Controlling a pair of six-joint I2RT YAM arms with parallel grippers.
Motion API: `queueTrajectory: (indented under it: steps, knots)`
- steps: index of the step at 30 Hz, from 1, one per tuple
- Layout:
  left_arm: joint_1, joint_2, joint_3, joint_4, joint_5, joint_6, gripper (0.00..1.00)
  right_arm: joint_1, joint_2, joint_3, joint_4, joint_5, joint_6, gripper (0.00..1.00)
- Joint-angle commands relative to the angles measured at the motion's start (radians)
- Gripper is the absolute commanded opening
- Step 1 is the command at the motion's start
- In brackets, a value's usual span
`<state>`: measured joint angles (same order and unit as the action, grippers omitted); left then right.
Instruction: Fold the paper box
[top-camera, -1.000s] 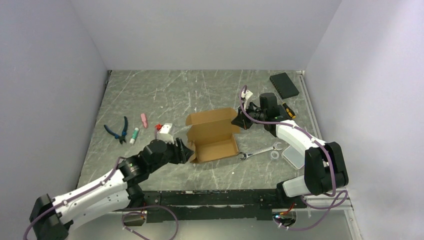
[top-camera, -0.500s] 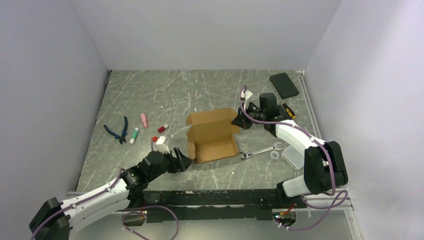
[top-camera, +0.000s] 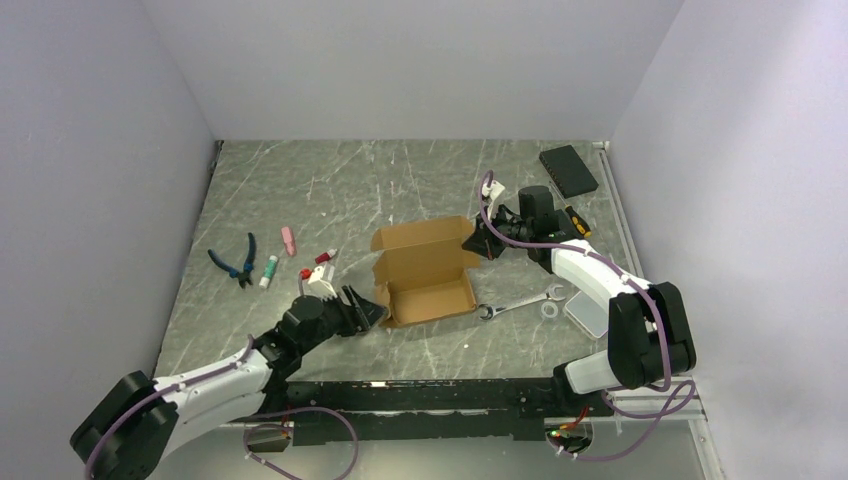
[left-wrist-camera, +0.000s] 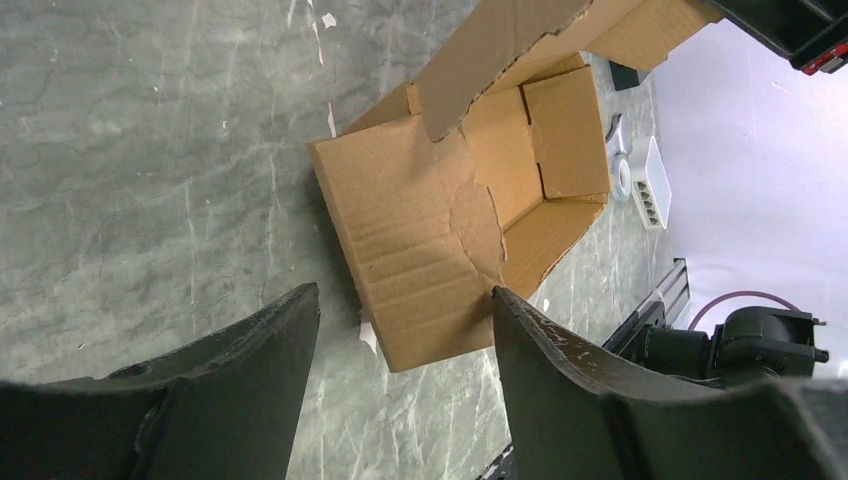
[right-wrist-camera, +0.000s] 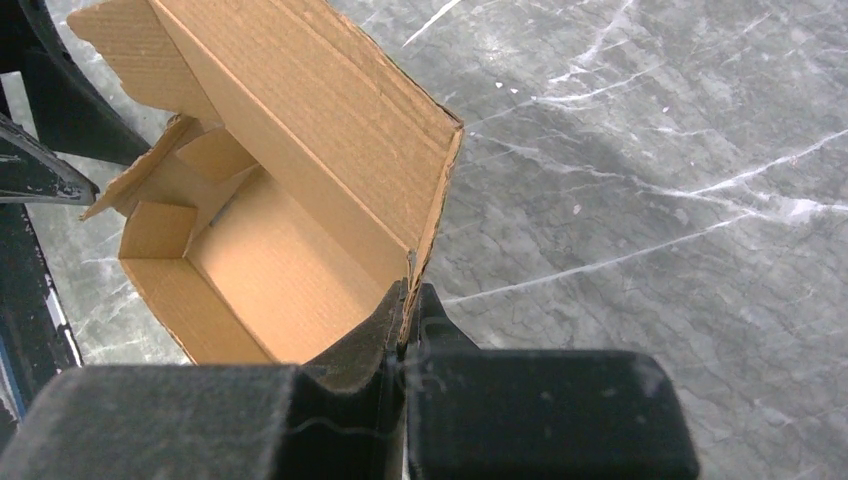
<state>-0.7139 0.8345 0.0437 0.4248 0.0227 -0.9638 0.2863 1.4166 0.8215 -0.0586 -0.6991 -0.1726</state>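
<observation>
The overhead camera sits high at the near side of the table (top-camera: 400, 180) and looks down across all of it to the back wall (top-camera: 400, 60). The left wrist camera rides low and close, peering past the left gripper (left-wrist-camera: 402, 295) at its bottom edge toward the paper box (left-wrist-camera: 420, 200). The right wrist camera is nearer still, with the right gripper (right-wrist-camera: 405, 300) low in frame and cardboard filling the upper left. All three views share that box.
</observation>
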Motion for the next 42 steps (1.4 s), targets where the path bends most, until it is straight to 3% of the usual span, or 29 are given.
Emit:
queueTrajectory:
  steps: [1, 4, 7, 17, 21, 36, 42]
  knots:
    - [0.012, 0.052, 0.026, 0.133, 0.031, -0.021, 0.67, 0.006, -0.01, 0.034, 0.013, -0.033, -0.01, 0.0]
    - [0.017, 0.099, 0.03, 0.181, 0.046, -0.028, 0.64, 0.007, -0.011, 0.033, 0.013, -0.035, -0.01, 0.0]
    - [0.023, 0.142, 0.024, 0.234, 0.05, -0.036, 0.55, 0.006, -0.011, 0.033, 0.013, -0.037, -0.01, 0.0]
    - [0.04, 0.226, 0.053, 0.321, 0.105, -0.03, 0.5, 0.006, -0.012, 0.033, 0.014, -0.037, -0.01, 0.0]
    - [0.041, 0.235, 0.087, 0.245, 0.095, -0.051, 0.36, 0.007, -0.013, 0.033, 0.014, -0.036, -0.01, 0.0]
    - [0.041, 0.277, 0.236, -0.068, 0.079, -0.071, 0.38, 0.006, -0.012, 0.033, 0.014, -0.034, -0.01, 0.0]
    - [0.04, 0.151, 0.242, -0.126, 0.091, 0.011, 0.43, 0.006, -0.009, 0.033, 0.014, -0.036, -0.01, 0.0]
